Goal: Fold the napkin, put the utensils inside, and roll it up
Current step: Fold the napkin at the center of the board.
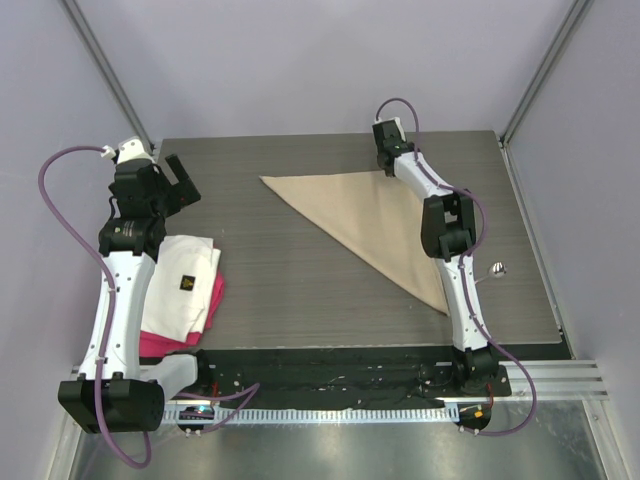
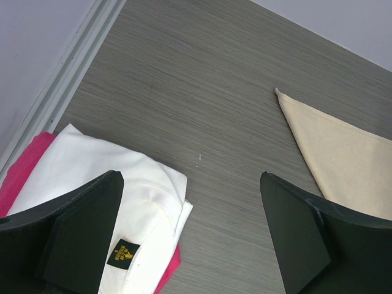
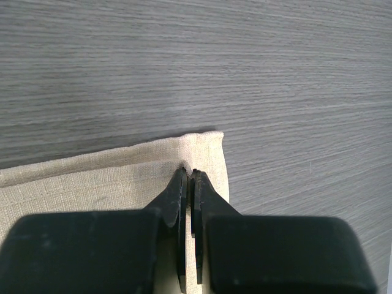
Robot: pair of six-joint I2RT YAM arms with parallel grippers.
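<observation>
The napkin [image 1: 370, 215] lies flat on the bench [image 1: 300, 290], right of centre, folded into a triangle. Its long edge runs from 10 o'clock down to 5 o'clock, and its square corner points to 1 o'clock. The right hand [image 3: 188, 174] sits at that far corner, clenched. Its tips nip the doubled cloth just inside the corner, where the wrist view shows a small pucker. The fold looks made, so letting go of the corner seems the step in hand.

The spoon [image 1: 497, 268] rests on the bench at 3 o'clock from the napkin, beside the right forearm. Its handle is too small to tell which way its long axis runs. The right arm is much the nearer to it.

The left hand [image 1: 183, 183] hangs released, jaws wide, at 9 o'clock, well apart from the napkin's left tip. Near it a white cloth with a dark logo [image 1: 185, 275] lies on a pink-red cloth [image 1: 165, 343].
</observation>
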